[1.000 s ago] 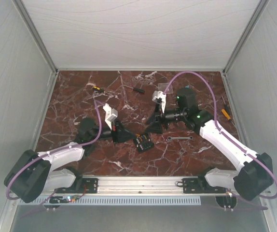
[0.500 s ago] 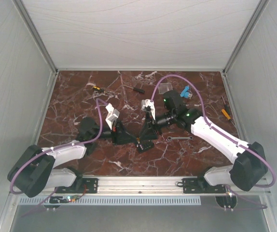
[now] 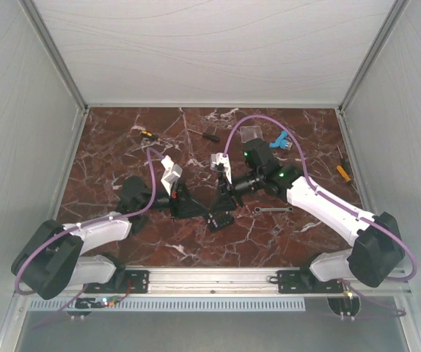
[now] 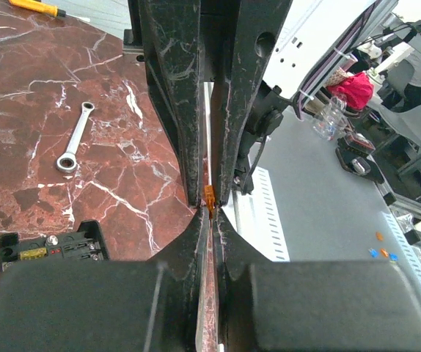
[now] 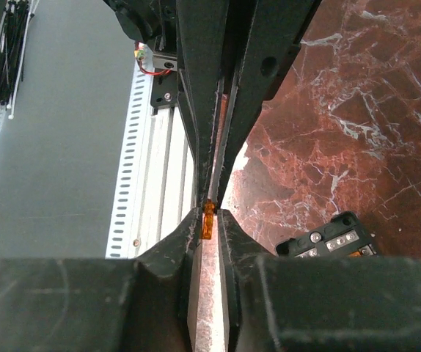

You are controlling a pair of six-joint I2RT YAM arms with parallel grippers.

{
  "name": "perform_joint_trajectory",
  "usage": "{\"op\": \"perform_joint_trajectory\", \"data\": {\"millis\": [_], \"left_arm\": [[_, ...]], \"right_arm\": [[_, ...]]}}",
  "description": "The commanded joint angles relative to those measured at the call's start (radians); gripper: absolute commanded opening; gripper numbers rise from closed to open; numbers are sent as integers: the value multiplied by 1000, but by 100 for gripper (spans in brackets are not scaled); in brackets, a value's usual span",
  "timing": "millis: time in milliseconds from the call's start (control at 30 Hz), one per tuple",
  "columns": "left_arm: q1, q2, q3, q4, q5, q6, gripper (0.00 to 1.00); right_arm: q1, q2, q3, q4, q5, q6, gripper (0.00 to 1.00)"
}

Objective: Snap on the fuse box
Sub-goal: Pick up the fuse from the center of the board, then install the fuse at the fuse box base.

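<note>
Fuse box [image 3: 218, 219] lies on table [image 3: 122, 147] directly below the point where both arms meet; right gripper [image 5: 208, 214] pinches an orange fuse [image 5: 208, 224]; left gripper [image 4: 210, 218], closed to a slit, abuts it tip to tip; right judged better placed to descend.

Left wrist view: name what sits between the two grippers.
Small orange fuse, pinched where left gripper and right gripper meet tip to tip; both wrist views show it.
</note>
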Motion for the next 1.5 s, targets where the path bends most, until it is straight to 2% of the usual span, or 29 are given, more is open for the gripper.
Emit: {"op": "perform_joint_trajectory", "data": {"millis": [0,133,267,333,467,633,933,1200,1467], "left_arm": [[-3,1,49,26,-1,29,0],[-4,4,51,20,-3,29,0],[-4,6,51,-1,-26,26,0],[-4,2,47,-30,-62,26,10],[-2,-24,25,-132,-202,26,33],[-2,-63,6,-338,-396,6,56],[-2,-27,57,-615,-599,-97,74],[-23,73,102,-700,-641,-147,76],[-45,147,139,-722,-672,-164,73]], "right_arm": [[8,-5,31,12,3,-4,8],[8,-10,29,10,9,-4,0],[9,-28,22,4,48,3,0],[11,-46,8,1,112,21,0],[42,-69,-28,-32,354,88,0],[79,-71,-78,-55,607,206,0],[101,-69,-214,53,844,366,0],[132,16,-244,165,937,426,0],[161,90,-220,167,986,459,0]]}}
